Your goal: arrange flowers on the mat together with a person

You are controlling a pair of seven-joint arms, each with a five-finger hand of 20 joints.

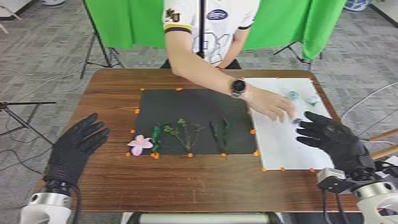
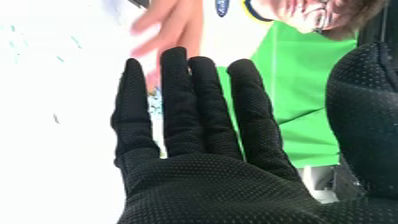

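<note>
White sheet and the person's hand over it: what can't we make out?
- Person's hand, right wrist view: cut off by the edge, partly behind the robot's right hand.
- Bluish item, same view: mostly behind the right hand.
- Dark speck, head view: too small to identify.
- Pale green pieces, head view: too small to name.

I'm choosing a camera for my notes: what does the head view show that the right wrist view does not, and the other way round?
Head view: the left hand, the dark mat, the pink flower and the green stems.
Right wrist view: the person's head, and the palm of the right hand up close.
Both: the right hand itself, the person's hand, the white sheet and the green cloth.
</note>
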